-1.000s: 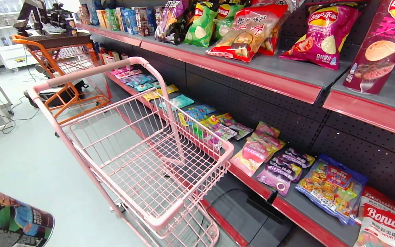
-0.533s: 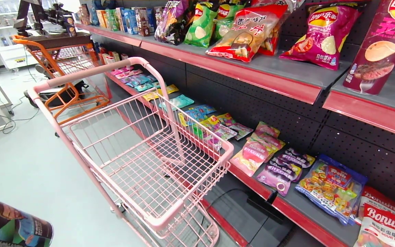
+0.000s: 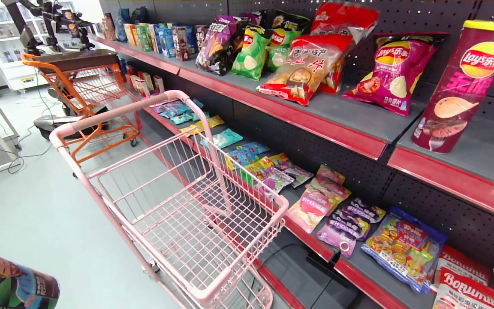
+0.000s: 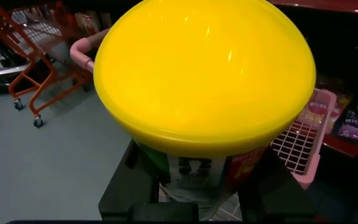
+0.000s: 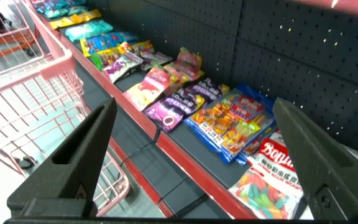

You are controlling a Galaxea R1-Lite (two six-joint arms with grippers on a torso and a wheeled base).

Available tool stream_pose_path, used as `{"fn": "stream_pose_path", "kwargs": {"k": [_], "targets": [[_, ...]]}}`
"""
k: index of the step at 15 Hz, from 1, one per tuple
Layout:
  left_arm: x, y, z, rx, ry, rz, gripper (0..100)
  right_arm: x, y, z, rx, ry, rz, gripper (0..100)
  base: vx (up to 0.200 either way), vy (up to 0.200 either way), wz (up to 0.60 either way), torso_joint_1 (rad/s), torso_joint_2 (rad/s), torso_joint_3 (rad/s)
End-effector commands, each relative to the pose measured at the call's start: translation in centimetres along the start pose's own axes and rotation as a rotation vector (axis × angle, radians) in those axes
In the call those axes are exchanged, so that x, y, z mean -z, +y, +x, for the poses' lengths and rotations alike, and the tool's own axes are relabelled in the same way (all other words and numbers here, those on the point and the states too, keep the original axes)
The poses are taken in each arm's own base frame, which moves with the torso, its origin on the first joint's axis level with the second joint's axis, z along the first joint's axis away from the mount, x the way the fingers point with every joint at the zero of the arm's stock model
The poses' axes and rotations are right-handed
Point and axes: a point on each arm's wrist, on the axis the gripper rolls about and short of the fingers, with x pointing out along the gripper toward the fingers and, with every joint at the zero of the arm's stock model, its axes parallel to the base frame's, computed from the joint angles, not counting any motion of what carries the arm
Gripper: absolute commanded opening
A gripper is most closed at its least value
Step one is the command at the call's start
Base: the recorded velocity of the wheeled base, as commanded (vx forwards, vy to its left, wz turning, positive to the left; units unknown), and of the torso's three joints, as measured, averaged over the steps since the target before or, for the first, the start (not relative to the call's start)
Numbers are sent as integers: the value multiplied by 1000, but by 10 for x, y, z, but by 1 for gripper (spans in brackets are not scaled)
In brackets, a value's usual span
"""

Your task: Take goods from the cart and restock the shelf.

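The chip can (image 4: 204,68) with the yellow lid sits between the left gripper's (image 4: 197,190) two dark fingers (image 4: 126,186). They press on its sides and hold it up off the floor (image 3: 37,193), on the side of the pink cart (image 3: 114,112) away from the shelf (image 3: 337,266). The right gripper (image 5: 194,124) has its fingers (image 5: 73,162) wide apart (candy bags (image 5: 229,118) lie below it). That low shelf is just beside the pink cart. Higher up are chip bags (image 3: 307,68). An orange cart (image 3: 79,81) stands behind the pink cart.

Pink cart (image 3: 118,112), yellow-lidded can (image 4: 204,74) with seemingly multicoloured print, red-edged grey shelf (image 3: 350,118).
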Motion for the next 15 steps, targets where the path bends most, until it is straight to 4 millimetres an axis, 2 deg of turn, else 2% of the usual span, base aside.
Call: {"fn": "stream_pose_path", "kwargs": {"k": [1, 11, 15], "targets": [[1, 0, 0, 0, 2, 0, 0, 0, 0, 0, -1, 0, 0, 100, 0, 0, 0, 178, -515, -339], [3, 0, -1, -2, 0, 1, 0, 0, 0, 0, -1, 0, 0, 100, 0, 0, 0, 210, -566, -356], [2, 0, -1, -2, -1, 3, 0, 0, 0, 0, -1, 0, 0, 100, 0, 0, 0, 179, -431, -251]]}}
